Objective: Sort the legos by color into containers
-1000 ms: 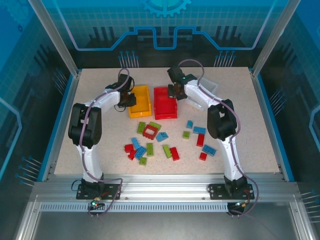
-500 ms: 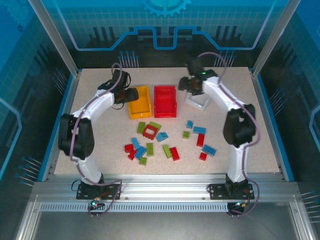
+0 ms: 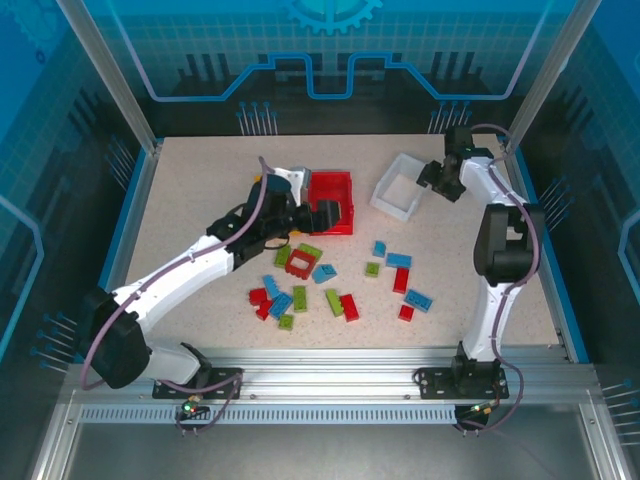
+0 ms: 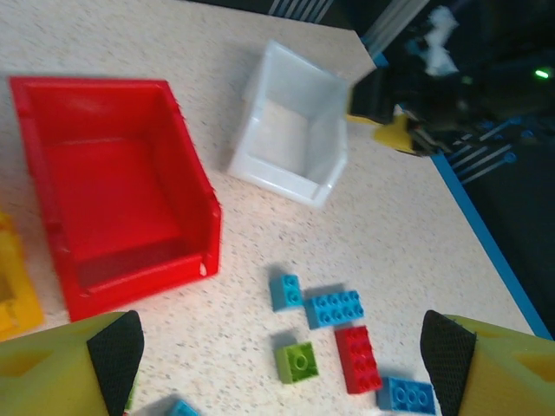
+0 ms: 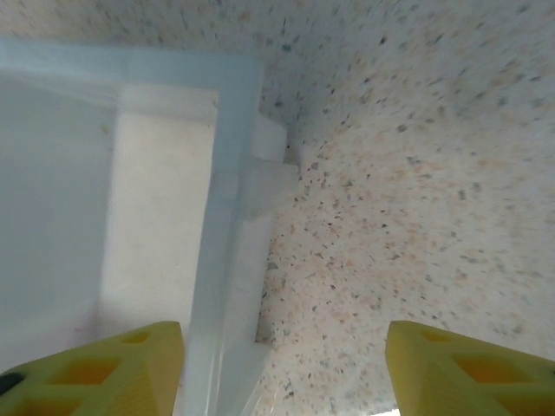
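- Our left claw [image 4: 279,360] hangs wide open and empty above the red bin [image 4: 199,225].
- The legos [image 3: 330,285] lie loose on the counter, nearer the arm bases than the bins. The red bin and the white bin [image 3: 398,205] look empty from the left wrist, and the yellow bin [image 4: 10,303] peeks in at that view's left edge.
- A green lego [image 4: 297,362] sits almost midway between the left pads, with a red lego [image 4: 358,357] just beside it and a blue lego [image 4: 334,308] a little beyond.
- We judge the step to be picking up one brick. We should centre on a single piece, square the pads to its sides, and descend straight so the neighbour is not caught too.
- Our right claw [image 5: 282,364] is also open and empty, straddling the white bin's wall. We cannot tell whether it touches.
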Tool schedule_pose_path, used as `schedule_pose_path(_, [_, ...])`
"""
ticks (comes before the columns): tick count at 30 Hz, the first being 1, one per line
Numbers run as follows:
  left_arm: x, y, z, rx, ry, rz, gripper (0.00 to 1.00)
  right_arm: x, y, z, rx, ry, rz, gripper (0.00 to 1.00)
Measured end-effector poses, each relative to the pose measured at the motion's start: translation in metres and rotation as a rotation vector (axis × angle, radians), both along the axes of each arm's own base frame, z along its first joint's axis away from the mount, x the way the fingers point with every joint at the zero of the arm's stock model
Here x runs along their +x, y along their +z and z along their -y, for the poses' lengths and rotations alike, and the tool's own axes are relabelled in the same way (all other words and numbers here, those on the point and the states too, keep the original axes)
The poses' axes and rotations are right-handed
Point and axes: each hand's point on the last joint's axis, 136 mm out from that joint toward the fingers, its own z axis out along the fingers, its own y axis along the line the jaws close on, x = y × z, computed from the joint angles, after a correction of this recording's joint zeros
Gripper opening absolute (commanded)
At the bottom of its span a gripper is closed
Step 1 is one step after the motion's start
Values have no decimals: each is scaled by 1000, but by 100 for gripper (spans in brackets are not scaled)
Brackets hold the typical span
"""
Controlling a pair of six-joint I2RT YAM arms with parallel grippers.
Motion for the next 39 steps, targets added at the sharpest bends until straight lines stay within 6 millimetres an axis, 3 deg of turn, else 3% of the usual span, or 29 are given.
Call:
schedule_pose_path(4, [-13,-11,13,-10,-31,-22,87,5,-15,-2,1,27,-28,55])
schedule_pose_path(11, [-22,-22,19,-9,-45,-47,86,7,-15,-6,-28,64,-25,21])
schedule_pose_path(16, [-27,-20,19,-14,-49,-47,85,4,-15,-14,-88,113,-25,11])
schedule_pose_path(24, [-42,-19,6,-26,-32,-49,85,-17,-13,-56,-151,267,-35,10])
schedule_pose_path(31, [-51,-25,4,-16,-35,-67,85,-22,-12,-83,-143,372,-28,13])
schedule_pose_path(34, [-55,-26,4,-20,-34,-75,85,-22,-12,-87,-146,389,-26,20])
schedule_pose_path(39, [-58,-26,3,-20,-32,-78,85,-22,-12,-88,-152,401,-26,42])
